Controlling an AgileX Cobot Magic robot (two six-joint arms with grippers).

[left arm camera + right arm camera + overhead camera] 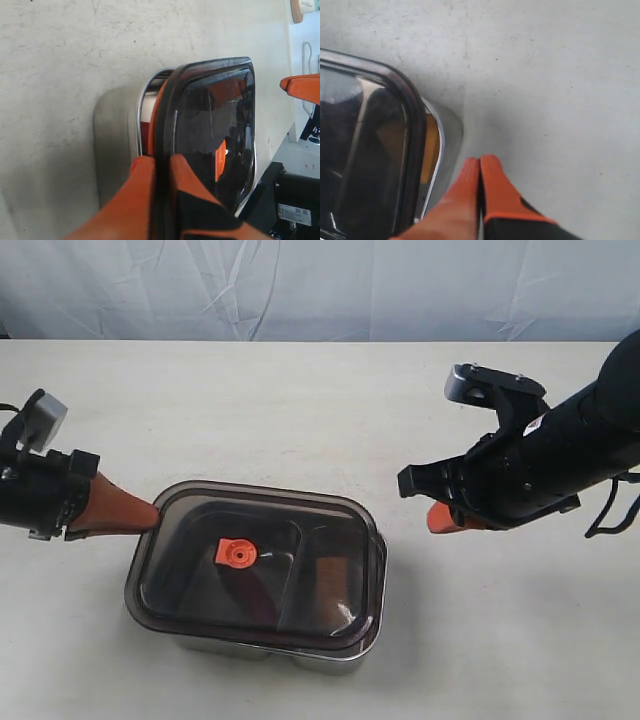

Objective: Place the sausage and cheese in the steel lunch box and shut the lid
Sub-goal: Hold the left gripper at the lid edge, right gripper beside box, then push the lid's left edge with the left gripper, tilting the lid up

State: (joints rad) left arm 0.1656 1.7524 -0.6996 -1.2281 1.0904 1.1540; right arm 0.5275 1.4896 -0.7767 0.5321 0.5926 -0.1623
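Pinching lid (300, 580) w/ left pincer (160, 159) — sausage (258, 595) dim beneath, cheese (431, 145) part-hidden

Illumination is bright, even and diffuse across the pale tabletop (300, 400). Shadows beneath the steel lunch box (300, 655) are short and soft-edged. The dark lid (200, 560) carries small white glints. Close to the wrist lenses, the left tool (161, 159) and right tool (480, 160) appear slightly out of focus.

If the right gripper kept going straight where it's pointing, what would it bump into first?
Probably the bare table, close beside the corner of the steel lunch box. The right gripper, shut, aims just past that corner, but depth is hard to judge.
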